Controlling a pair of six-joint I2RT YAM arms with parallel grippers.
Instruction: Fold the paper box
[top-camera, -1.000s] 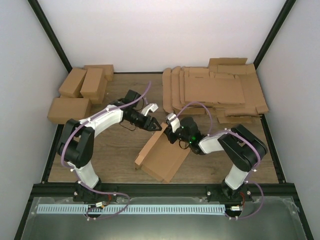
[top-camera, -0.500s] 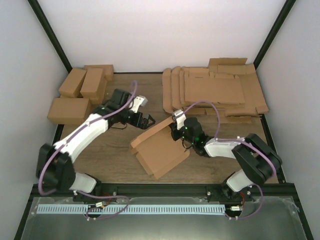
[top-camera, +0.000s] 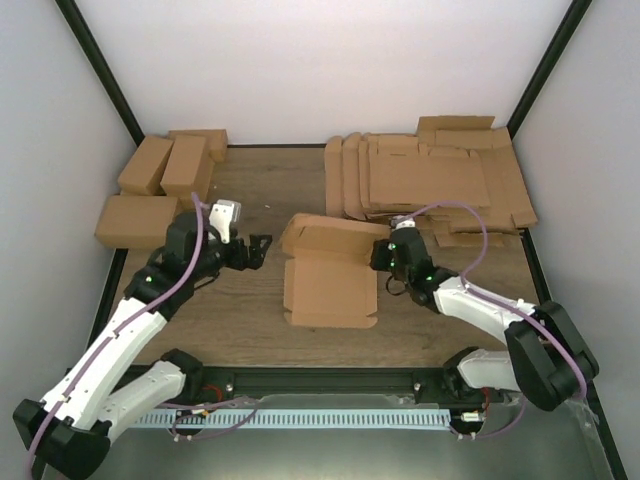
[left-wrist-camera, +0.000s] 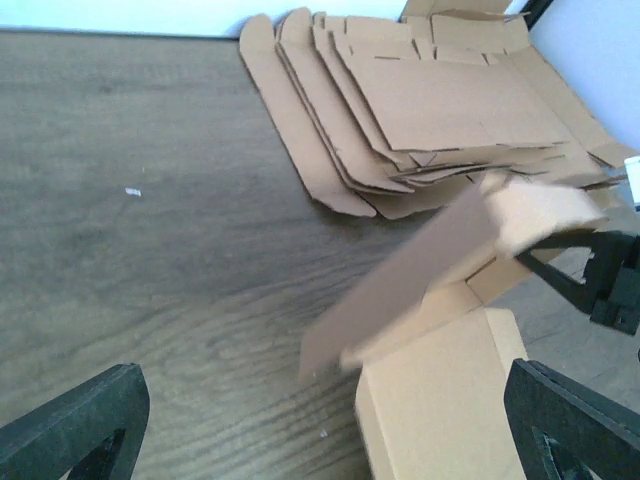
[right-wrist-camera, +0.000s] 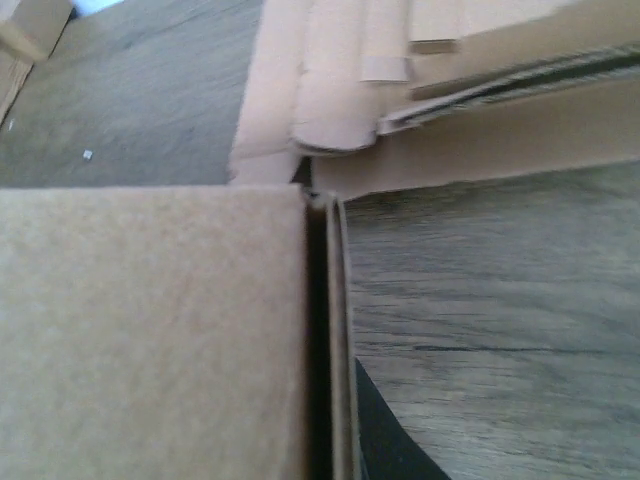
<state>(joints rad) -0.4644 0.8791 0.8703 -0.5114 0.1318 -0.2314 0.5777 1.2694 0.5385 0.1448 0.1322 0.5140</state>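
Bearing surface: wooden table (top-camera: 240, 315), with everything below lying on it.
Flat blanks (top-camera: 430, 185): a fanned stack at the far right, just behind the work.
Finished cartons (top-camera: 160, 175): closed ones piled at the far left, well apart from the work.
Paper box (top-camera: 330, 292): mid-table between the arms, only part-folded; its lid panel (top-camera: 335, 237) stands raised and tilted at the far edge, not closed.
Right gripper (top-camera: 386, 256): at the lid panel's right end. The wrist view shows that doubled end against one dark finger, and it is clamped.
Left gripper (top-camera: 256, 250): spread wide, holding nothing, near the box's left side but apart.
Risk: the lid is held up only at its right end and may spring open, or a one-sided push may slide the box into the blanks.
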